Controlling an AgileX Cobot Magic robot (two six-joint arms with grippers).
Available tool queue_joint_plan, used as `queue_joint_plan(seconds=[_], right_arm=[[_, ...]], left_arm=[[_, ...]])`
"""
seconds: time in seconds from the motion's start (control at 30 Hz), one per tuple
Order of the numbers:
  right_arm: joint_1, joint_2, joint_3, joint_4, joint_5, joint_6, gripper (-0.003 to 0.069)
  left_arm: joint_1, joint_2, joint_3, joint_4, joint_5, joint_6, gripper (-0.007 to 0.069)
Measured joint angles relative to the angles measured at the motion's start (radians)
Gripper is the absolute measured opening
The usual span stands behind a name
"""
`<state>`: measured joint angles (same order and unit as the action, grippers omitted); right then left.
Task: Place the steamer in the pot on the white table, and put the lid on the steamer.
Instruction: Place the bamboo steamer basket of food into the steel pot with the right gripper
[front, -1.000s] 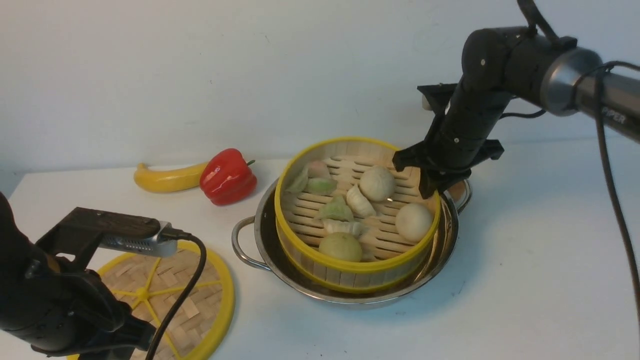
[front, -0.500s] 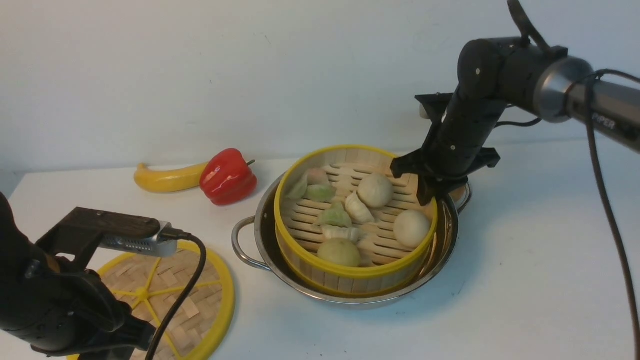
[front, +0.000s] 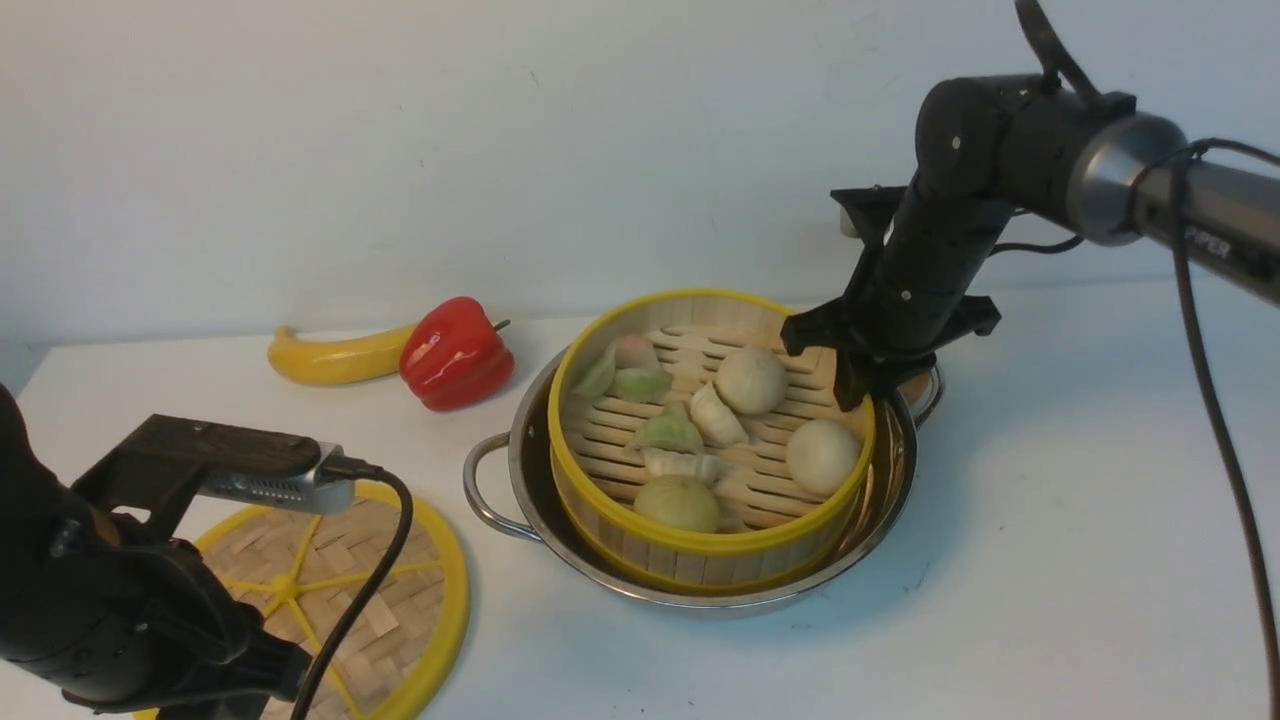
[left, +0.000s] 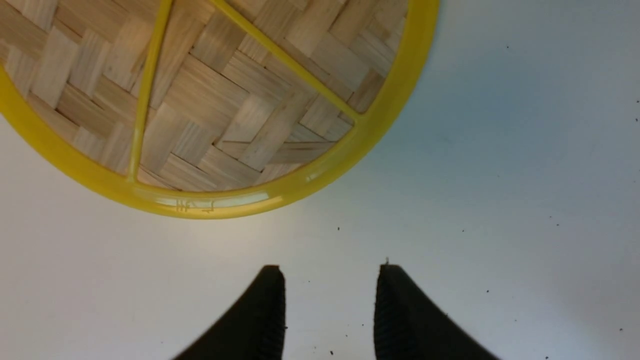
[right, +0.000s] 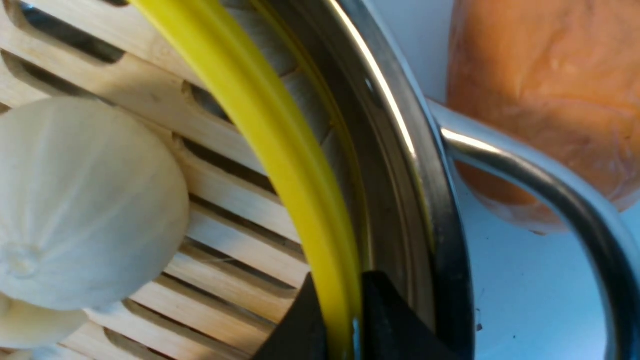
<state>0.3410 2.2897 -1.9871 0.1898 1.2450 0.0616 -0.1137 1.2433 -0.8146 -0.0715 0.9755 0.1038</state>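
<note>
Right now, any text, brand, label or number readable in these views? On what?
"PIPER": white print on the right arm's silver tube, front view.
Raised marks on the lid, on its yellow rim: too faint to read.
Nothing else carries text.

Yellow-rimmed steamer (front: 700, 545) inside steel pot (front: 900, 470); woven lid (front: 405, 590) flat on white table (front: 1050, 520), well apart

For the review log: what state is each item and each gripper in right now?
steamer: in the pot, uncovered, rim gripped.
pot: on the table, holding the steamer.
lid: flat on the table, untouched.
left gripper: open, empty, beside the lid.
right gripper: shut on the steamer rim.
</note>
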Motion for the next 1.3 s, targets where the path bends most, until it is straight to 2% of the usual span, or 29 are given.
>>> queue_joint_plan(seconds=[0.87, 1.1, 1.2, 1.3], right_arm=[[0.001, 0.003, 0.029, 0.007, -0.006, 0.007, 0.0078], [0.001, 0.003, 0.031, 0.031, -0.007, 0.011, 0.0145], [0.001, 0.003, 0.031, 0.046, -0.007, 0.011, 0.0223], [0.001, 0.003, 0.026, 0.055, -0.007, 0.011, 0.0265]], left_arm=[[0.000, 0.000, 0.000, 0.000, 0.000, 0.000, 0.0241], [0.000, 0.000, 0.000, 0.000, 0.000, 0.000, 0.0241], [0.000, 0.000, 0.000, 0.000, 0.000, 0.000, 0.0241], [0.000, 0.000, 0.000, 0.000, 0.000, 0.000, 0.0241]])
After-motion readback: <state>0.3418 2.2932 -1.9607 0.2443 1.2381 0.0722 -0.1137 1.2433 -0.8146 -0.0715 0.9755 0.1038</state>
